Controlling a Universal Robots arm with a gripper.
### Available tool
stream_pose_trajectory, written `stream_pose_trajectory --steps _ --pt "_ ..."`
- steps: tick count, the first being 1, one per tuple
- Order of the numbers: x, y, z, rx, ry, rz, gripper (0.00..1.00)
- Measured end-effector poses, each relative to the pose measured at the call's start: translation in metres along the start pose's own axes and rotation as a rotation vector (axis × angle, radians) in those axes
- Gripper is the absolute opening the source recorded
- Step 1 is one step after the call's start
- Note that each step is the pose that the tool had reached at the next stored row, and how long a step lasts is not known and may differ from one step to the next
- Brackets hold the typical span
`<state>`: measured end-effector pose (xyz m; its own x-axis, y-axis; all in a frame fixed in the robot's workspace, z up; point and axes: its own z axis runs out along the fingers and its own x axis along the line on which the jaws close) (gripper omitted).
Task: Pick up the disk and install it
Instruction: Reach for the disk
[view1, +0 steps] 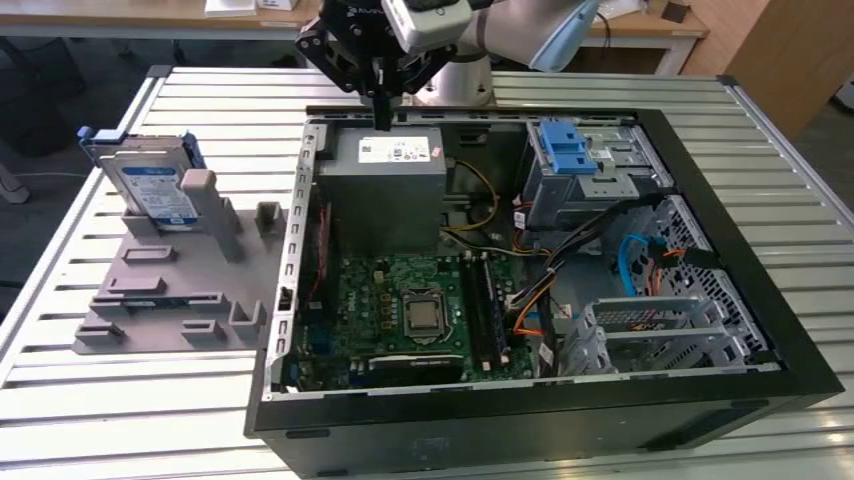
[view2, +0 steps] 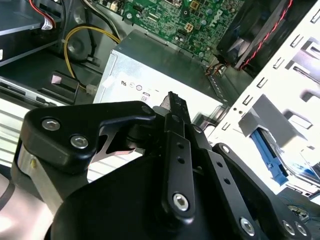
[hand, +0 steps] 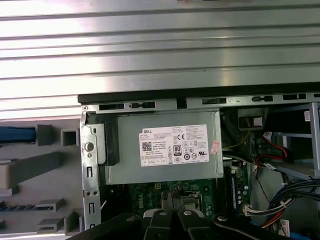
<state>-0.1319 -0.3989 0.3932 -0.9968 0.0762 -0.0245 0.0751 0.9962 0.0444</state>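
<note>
My pincer (view1: 384, 115) hangs over the grey power box (view1: 387, 185) at the far end of the open computer case (view1: 534, 425). Its two fingers are pressed together and hold nothing. The disk (view1: 150, 185) is well apart from it, out on the counter (view1: 80, 400), toward the exterior view's left. It stands on its edge in a grey holder (view1: 174, 290).

Here is what I worry about. The pincer seems low, and the side of the case stands between it and the disk. If I slide sideways without going up, I think it could bump that side. If the fingers are together when they reach the disk, they could poke it and knock it crooked. The disk looks smooth, so a weak pinch might let it slip. Loose wires (view1: 627, 260) lie inside the case, and a carried disk could catch on them.
</note>
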Motion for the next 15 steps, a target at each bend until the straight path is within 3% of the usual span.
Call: stream_pose_trajectory --steps 15 --pt "0.0074 -0.0006 0.0 0.0001 0.0001 0.0 0.11"
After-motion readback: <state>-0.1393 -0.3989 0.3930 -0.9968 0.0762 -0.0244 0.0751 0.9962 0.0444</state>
